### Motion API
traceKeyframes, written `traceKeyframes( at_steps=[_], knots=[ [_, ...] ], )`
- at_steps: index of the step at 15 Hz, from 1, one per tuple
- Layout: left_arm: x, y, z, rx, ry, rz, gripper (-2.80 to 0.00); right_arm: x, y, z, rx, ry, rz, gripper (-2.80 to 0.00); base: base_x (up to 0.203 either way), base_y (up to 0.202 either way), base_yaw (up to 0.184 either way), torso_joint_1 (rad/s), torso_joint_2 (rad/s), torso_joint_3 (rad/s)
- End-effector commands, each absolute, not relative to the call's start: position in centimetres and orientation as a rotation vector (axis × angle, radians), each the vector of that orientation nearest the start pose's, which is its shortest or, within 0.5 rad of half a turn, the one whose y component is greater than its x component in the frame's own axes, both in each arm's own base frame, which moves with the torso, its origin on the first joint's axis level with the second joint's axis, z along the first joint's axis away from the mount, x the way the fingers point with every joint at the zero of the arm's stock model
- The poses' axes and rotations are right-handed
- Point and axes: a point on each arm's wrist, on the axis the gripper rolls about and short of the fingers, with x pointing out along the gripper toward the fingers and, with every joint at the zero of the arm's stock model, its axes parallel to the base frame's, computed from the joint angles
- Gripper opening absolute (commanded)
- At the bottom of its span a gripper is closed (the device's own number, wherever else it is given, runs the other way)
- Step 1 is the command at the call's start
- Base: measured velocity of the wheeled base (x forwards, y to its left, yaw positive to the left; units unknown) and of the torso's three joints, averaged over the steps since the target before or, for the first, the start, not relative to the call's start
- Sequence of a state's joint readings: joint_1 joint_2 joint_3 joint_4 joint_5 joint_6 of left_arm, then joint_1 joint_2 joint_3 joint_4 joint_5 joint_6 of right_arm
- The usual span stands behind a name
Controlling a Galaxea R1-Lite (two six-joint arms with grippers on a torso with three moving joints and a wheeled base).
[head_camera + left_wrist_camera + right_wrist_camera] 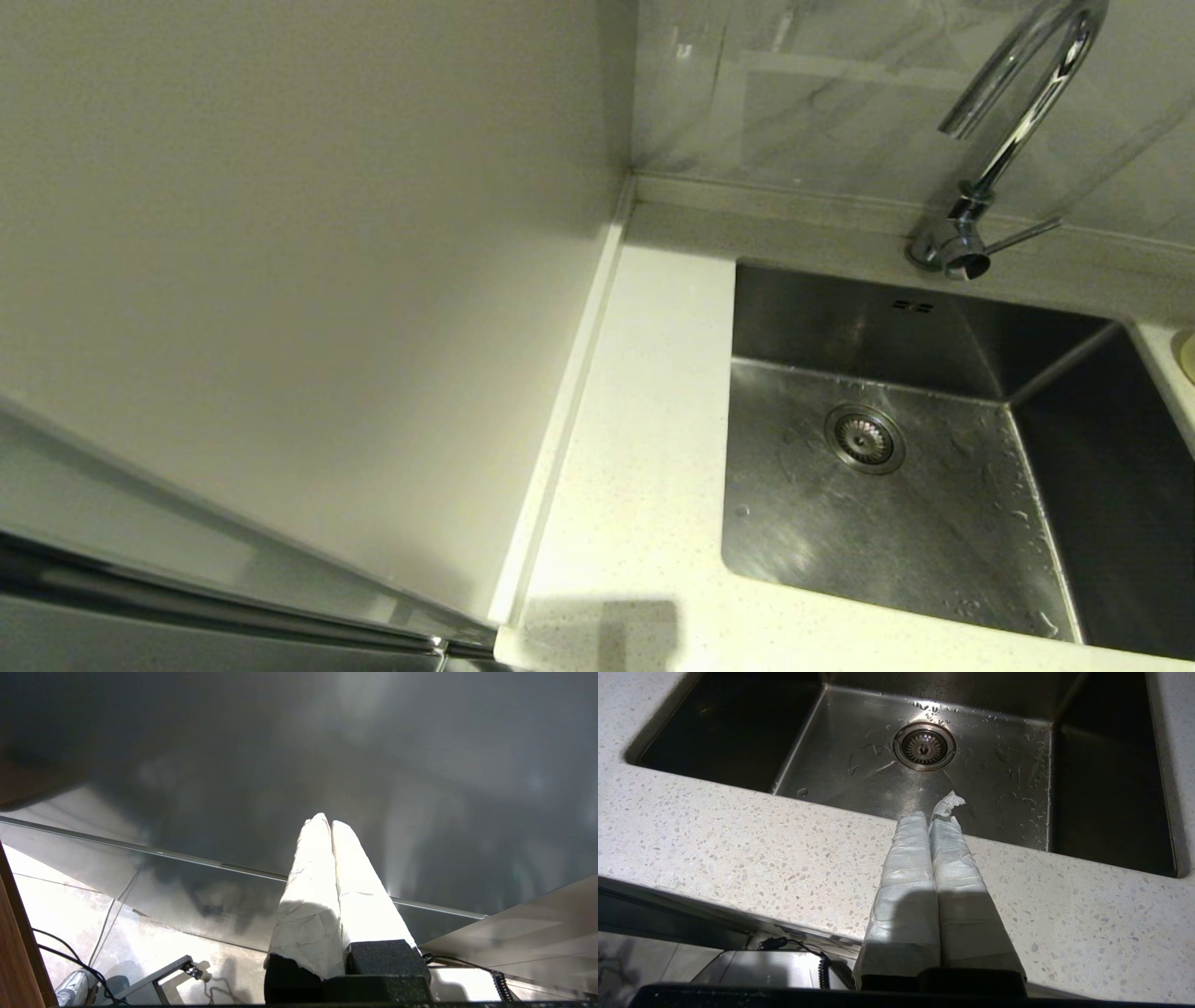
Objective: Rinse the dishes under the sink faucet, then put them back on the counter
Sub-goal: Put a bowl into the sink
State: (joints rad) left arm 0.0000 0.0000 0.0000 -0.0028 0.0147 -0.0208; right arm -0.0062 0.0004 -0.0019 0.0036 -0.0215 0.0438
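The square steel sink (896,532) holds no dish; its floor is wet around the round drain (864,439). The chrome gooseneck faucet (1018,121) stands behind it with its thin lever (1022,235) pointing right. A sliver of a pale yellow bowl (1187,355) shows on the counter at the far right; the white and bluish bowls are out of view. My right gripper (931,816) is shut and empty, low over the counter's (738,835) front edge, pointing at the sink (859,765) and drain (924,746). My left gripper (331,822) is shut and empty, parked below counter level.
A plain cream wall panel (280,233) bounds the counter (635,448) on the left, with a grey tiled backsplash (822,103) behind. A steel appliance edge (187,597) lies at lower left. The left gripper faces a grey metal panel (327,742) above tiled floor (70,891) with cables.
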Motion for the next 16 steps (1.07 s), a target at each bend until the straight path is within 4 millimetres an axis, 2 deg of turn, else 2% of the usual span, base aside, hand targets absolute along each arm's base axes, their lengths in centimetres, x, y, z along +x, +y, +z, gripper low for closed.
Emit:
traceKeyframes(
  at_steps=[1, 16],
  knots=[
    [-2.3, 0.03, 7.57, -0.022, -0.006, 0.015, -2.8, -2.29, -0.03, 7.55, 0.043, 0.001, -0.028, -2.8, 0.0, 0.0, 0.0, 0.0, 0.0, 0.0],
    [-2.3, 0.03, 7.57, -0.022, -0.006, 0.015, -2.8, -2.3, -0.03, 7.57, 0.043, 0.002, -0.028, -2.8, 0.0, 0.0, 0.0, 0.0, 0.0, 0.0]
  ],
)
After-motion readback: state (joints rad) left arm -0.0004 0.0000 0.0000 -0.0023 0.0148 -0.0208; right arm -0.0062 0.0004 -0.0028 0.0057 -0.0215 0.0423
